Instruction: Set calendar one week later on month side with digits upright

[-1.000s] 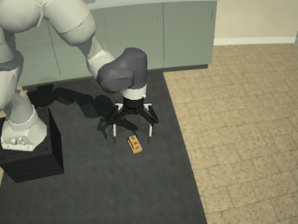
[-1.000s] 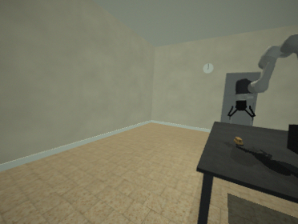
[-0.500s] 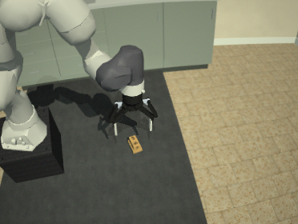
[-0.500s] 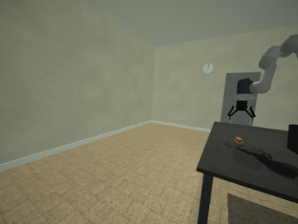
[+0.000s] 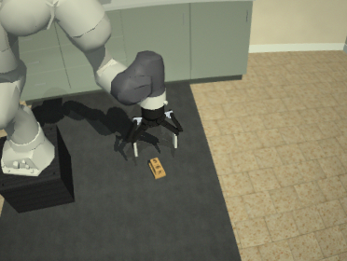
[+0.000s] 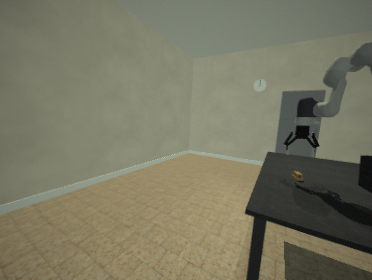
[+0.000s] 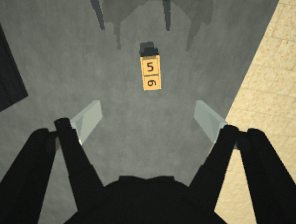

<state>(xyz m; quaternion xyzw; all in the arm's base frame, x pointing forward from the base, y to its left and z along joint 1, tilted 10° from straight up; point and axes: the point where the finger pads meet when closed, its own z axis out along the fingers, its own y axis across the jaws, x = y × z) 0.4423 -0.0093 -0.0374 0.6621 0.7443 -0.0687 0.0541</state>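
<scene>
The calendar (image 5: 157,168) (image 6: 298,175) (image 7: 151,74) is a small orange tray with two cubes side by side, lying flat on the dark table (image 5: 117,219) (image 6: 280,200) (image 7: 60,60). In the wrist view the cubes' top faces show a 5 (image 7: 150,65) and a 6 or 9 (image 7: 152,82). The side with the month's name is too small to read. My gripper (image 5: 155,146) (image 6: 301,145) (image 7: 147,108) is open and empty. It hangs well above the table, a little behind the calendar, with the fingers pointing down.
The robot's black base block (image 5: 37,186) stands at the table's left. The table's right edge (image 5: 207,140) runs close to the calendar, with tiled floor (image 5: 280,163) (image 7: 270,75) beyond. Grey cabinets (image 5: 210,37) stand behind the table.
</scene>
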